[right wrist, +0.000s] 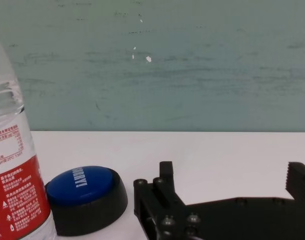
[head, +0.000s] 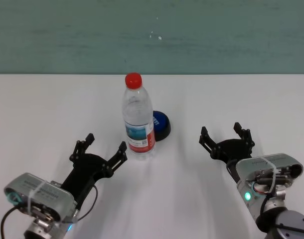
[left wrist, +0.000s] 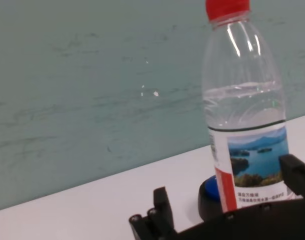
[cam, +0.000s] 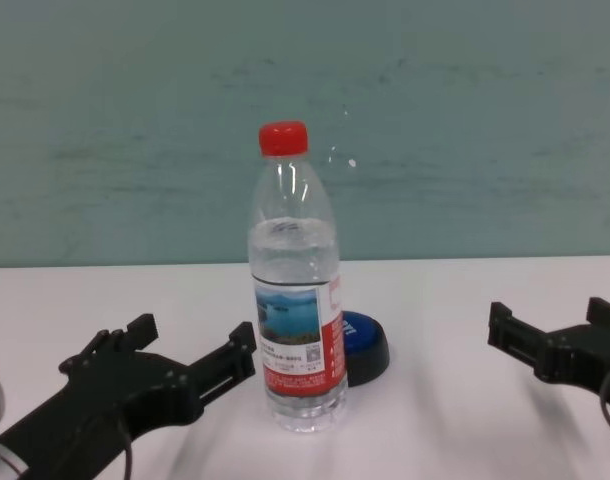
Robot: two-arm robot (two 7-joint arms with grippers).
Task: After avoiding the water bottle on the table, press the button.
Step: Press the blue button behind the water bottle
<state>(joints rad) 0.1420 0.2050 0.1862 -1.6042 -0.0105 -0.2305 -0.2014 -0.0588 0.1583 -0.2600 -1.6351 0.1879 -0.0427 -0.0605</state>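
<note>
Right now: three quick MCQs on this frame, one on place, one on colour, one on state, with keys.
1. Where is the button relative to the bottle?
A. Behind it, toward the robot's right
B. In front of it, near the table edge
C. On top of it

2. What colour is the bottle's cap?
A. Blue
B. Red
C. White

3. How do the left gripper and right gripper stand?
A. Both shut
B. Left one clamped on the bottle
C. Both open, holding nothing

Key: 1 A, the blue dome peeks out past the bottle's far right side. 2 B, cap is red. 3 C, fingers spread on both.
</note>
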